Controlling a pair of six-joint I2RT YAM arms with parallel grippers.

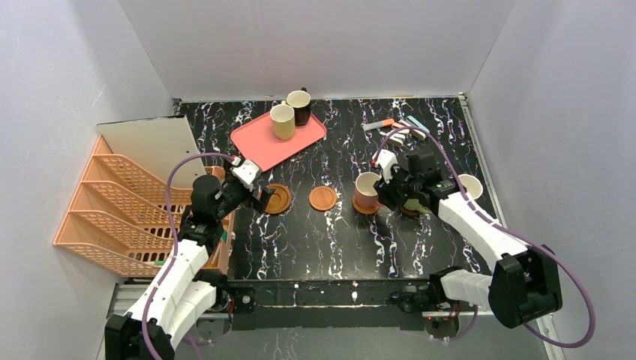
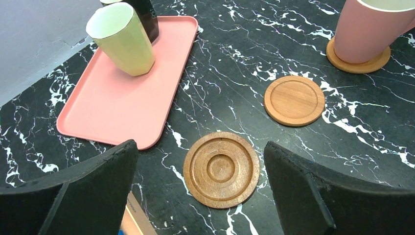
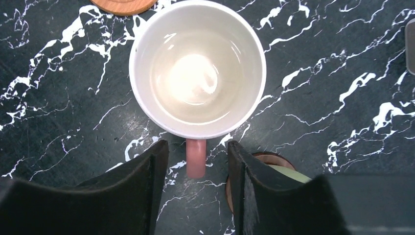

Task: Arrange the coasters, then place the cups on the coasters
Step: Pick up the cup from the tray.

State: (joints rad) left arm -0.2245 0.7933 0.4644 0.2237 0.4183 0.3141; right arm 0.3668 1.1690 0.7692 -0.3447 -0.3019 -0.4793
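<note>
The pink tray (image 1: 259,146) at 11 o'clock holds a yellow-green cup (image 1: 283,121) and a dark cup (image 1: 300,106). My right gripper (image 3: 197,147) has its jaws on each side of the pink cup (image 3: 198,68)'s handle (image 3: 196,164), not touching, and that cup sits on a coaster (image 2: 359,68). My left gripper (image 2: 199,146) has its jaws spread wide over the ringed coaster (image 2: 221,169) at 9 o'clock.

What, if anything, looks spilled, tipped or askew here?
Nothing stands out. The pink mug stands upright on its coaster, both bare coasters lie flat, and the two mugs on the pink tray are upright.
</note>
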